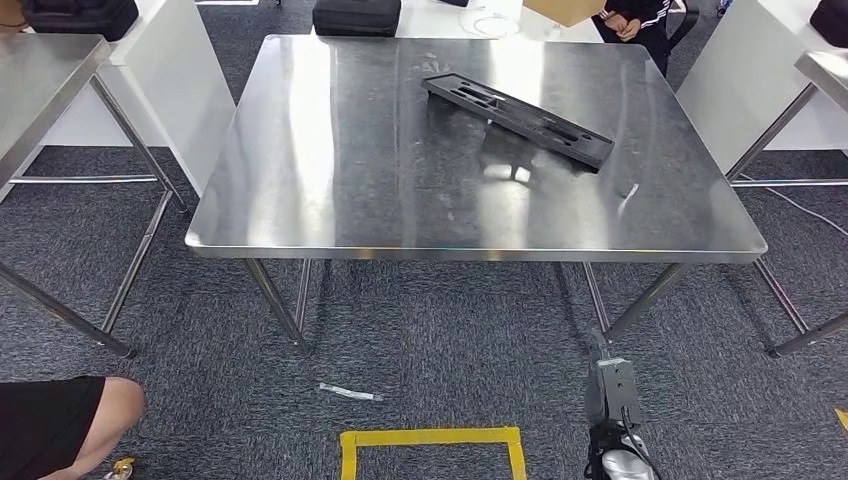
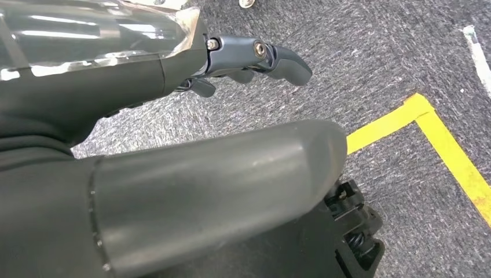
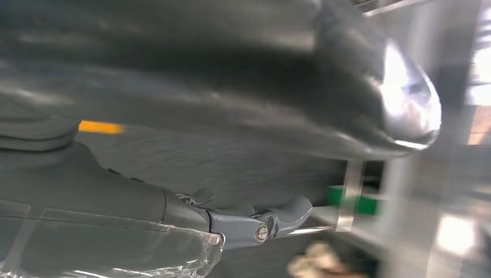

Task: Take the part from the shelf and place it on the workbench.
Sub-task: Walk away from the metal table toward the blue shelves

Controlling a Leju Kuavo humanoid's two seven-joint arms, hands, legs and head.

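Note:
A long black part (image 1: 517, 120) with cut-out slots lies flat on the steel workbench (image 1: 330, 180), towards its far right. My right arm (image 1: 612, 400) hangs low in front of the bench's right legs, well away from the part. In the left wrist view my left hand (image 2: 116, 75) hangs over grey carpet, fingers (image 2: 278, 58) apart from the thumb, holding nothing. The right wrist view is blurred; there my right hand (image 3: 116, 197) has its fingers (image 3: 289, 211) spread, with nothing in them.
Other steel tables stand at the left (image 1: 40, 80) and right (image 1: 825, 65). A black case (image 1: 357, 15) and a person (image 1: 635, 20) are behind the bench. A person's knee (image 1: 70, 420) shows at the lower left. Yellow floor tape (image 1: 430, 440) marks the carpet before me.

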